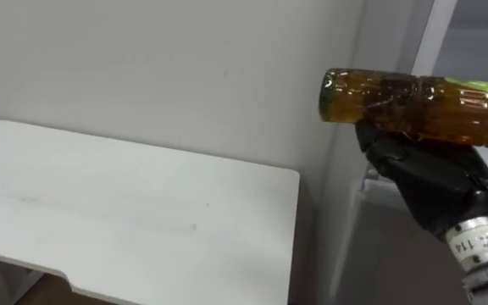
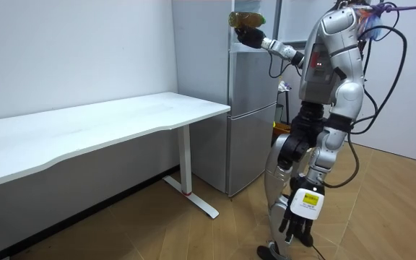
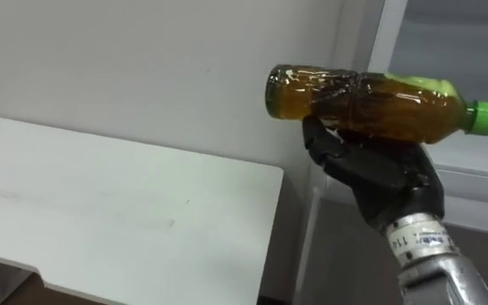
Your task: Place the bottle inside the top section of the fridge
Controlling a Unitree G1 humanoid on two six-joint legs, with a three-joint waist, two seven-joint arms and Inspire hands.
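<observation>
A clear bottle (image 3: 363,103) of amber drink with a green cap (image 3: 484,117) lies on its side in my right hand (image 3: 375,174), whose dark fingers curl round it from below. The hand is raised high, cap pointing right, in front of the upper part of the grey fridge (image 2: 251,123). A white frame and pale inside of the upper compartment (image 3: 447,59) show just behind the bottle. In the room view I stand upright beside the fridge, the bottle (image 2: 245,17) up at its top. My left hand (image 2: 297,222) hangs low by my leg with loose fingers.
A long white table (image 1: 125,203) stands to the left against the pale wall, its right end close to the fridge. The wooden floor (image 2: 381,217) lies open around me.
</observation>
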